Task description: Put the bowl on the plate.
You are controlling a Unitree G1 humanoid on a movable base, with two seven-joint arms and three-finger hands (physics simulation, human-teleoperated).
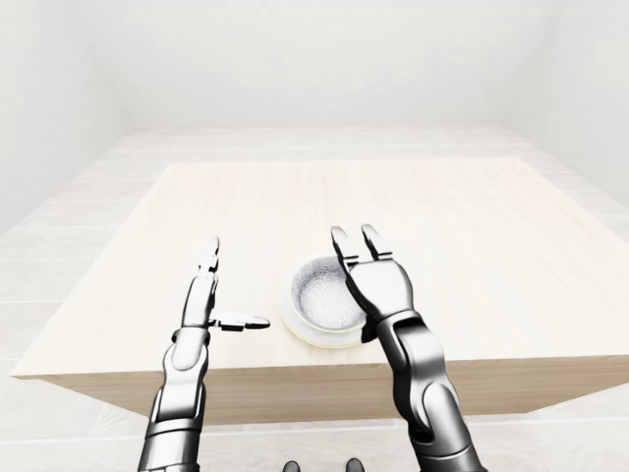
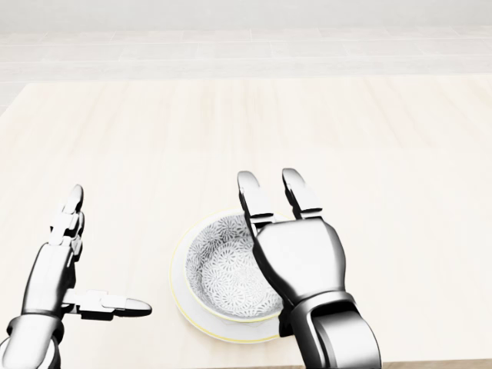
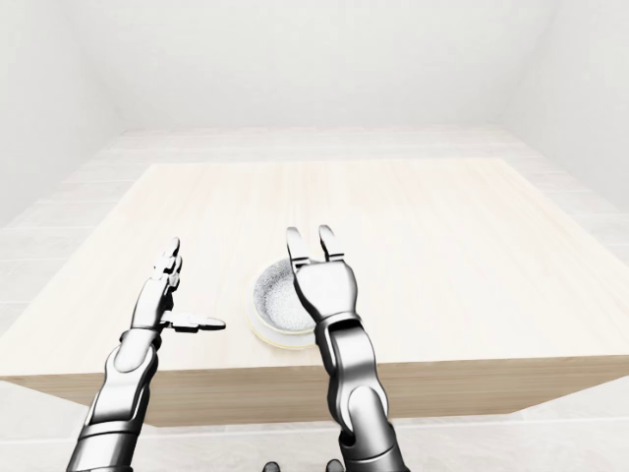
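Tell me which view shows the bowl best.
The head view: the bowl is large, its patterned inside clear, though the right hand hides its right side. Both eye views show it small and likewise partly hidden.

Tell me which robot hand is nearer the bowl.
Right. In the head view, the right robot hand is open over the right side of the bowl, overlapping its rim. The left robot hand is also open, off to the left and apart from it.

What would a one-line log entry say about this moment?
patterned white bowl: sitting on pale round plate | right hand: open, above bowl's right side | left hand: open, apart at head view's left
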